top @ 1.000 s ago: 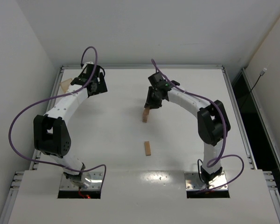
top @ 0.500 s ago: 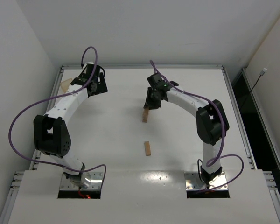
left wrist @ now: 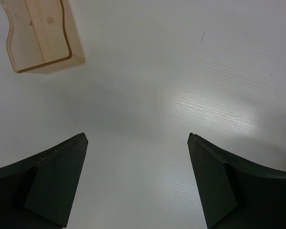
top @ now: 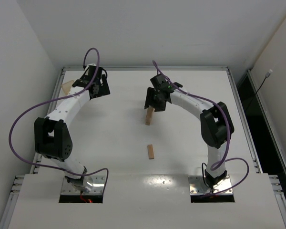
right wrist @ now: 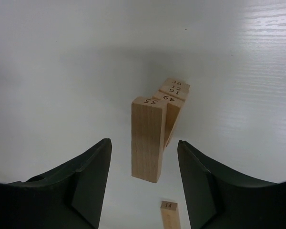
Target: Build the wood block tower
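Note:
The tower (top: 148,116) is a short, narrow stack of light-tan wood planks at mid-table. In the right wrist view its top plank (right wrist: 148,143), marked 55, sits slightly skewed on several numbered planks below. My right gripper (top: 150,105) hangs just above the stack. Its jaws (right wrist: 144,141) are open on either side of the top plank and do not touch it. One loose plank (top: 151,151) lies flat nearer the arms and also shows in the right wrist view (right wrist: 169,214). My left gripper (top: 99,89) is open and empty (left wrist: 137,136) over bare table at the far left.
A translucent amber box (top: 66,87) lies at the far left edge near the left gripper and shows in the left wrist view (left wrist: 38,33). A raised metal rim (top: 233,95) borders the white table.
My right gripper has barely moved over the tower. The left arm and the loose plank have not moved.

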Robot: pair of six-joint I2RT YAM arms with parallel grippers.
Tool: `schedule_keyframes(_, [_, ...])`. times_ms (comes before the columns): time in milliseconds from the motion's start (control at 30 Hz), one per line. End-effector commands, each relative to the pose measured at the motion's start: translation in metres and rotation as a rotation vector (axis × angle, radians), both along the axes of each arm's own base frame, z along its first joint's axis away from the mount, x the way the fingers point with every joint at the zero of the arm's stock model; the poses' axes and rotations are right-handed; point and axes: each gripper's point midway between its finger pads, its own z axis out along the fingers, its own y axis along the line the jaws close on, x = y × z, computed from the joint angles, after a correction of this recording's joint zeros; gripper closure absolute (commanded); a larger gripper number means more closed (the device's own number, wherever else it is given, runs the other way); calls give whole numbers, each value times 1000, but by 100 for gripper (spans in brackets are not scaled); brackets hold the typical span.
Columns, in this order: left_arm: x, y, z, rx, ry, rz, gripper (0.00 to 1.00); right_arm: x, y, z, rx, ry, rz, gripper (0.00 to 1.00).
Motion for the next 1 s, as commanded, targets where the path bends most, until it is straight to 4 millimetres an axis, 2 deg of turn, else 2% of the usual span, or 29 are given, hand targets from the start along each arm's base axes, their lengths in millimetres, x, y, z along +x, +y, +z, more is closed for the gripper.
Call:
schedule_keyframes(0, [2, -2, 7, -18, -32, -6, 16, 14, 16, 32, 38, -118, 61, 45])
schedule_keyframes(33, [0, -2, 3, -16, -22, -6, 16, 14, 18, 39, 48, -138, 84, 44])
schedule_keyframes(67, [1, -2, 8, -20, -41, -6, 16, 12, 24, 48, 65, -166, 120, 42])
schedule_keyframes(167, [2, -4, 8, -33, -42, -6, 16, -8, 38, 73, 74, -254, 277, 41])
schedule_keyframes(200, [1, -4, 12, -34, -51, -6, 16, -21, 45, 84, 66, -302, 360, 41])
schedule_keyframes(233, [1, -4, 12, -34, -51, -6, 16, -28, 48, 79, 48, -304, 402, 41])
schedule_keyframes(267, [0, -4, 15, -36, -60, -6, 16, -44, 53, 84, 32, -341, 479, 41])
schedule_keyframes(300, [0, -3, 20, -38, -71, -6, 16, -49, 56, 94, 36, -366, 486, 41])
schedule_keyframes(333, [-2, -3, 16, -36, -62, -6, 16, -59, 51, 85, -4, -369, 525, 41])
schedule_keyframes(367, [-3, -1, 21, -30, -75, 2, 16, -66, 46, 98, -23, -414, 532, 41])
schedule_keyframes(400, [-6, 0, 24, -31, -82, 2, 16, -78, 48, 98, -39, -428, 559, 41])
schedule_keyframes(433, [-6, 1, 24, -25, -83, 8, 16, -89, 38, 85, -80, -415, 586, 40])
schedule_keyframes(467, [-7, 2, 30, -27, -96, 8, 16, -94, 31, 82, -110, -424, 591, 40])
schedule_keyframes(500, [-9, 2, 26, -26, -88, 8, 16, -102, 27, 78, -122, -424, 616, 40])
schedule_keyframes(567, [-11, 4, 37, -23, -114, 16, 16, -120, 12, 60, -168, -414, 669, 42])
schedule_keyframes(600, [-11, 5, 37, -17, -112, 10, 16, -133, 2, 38, -186, -364, 696, 42])
schedule_keyframes(667, [-12, 6, 40, -12, -123, 16, 16, -149, -10, 18, -199, -307, 727, 43])
schedule_keyframes(700, [-12, 6, 40, -12, -123, 16, 16, -166, -18, -2, -203, -244, 761, 43])
schedule_keyframes(767, [-11, 8, 45, 0, -131, 18, 16, -174, -21, -10, -182, -233, 743, 43])
schedule_keyframes(800, [-11, 8, 45, 0, -131, 18, 16, -179, -27, -20, -188, -208, 738, 40])
schedule_keyframes(933, [-10, 8, 43, 2, -120, 18, 16, -191, -18, -29, -158, -164, 766, 40])
schedule_keyframes(967, [-10, 8, 43, 2, -120, 18, 16, -197, -9, -28, -154, -170, 799, 40])
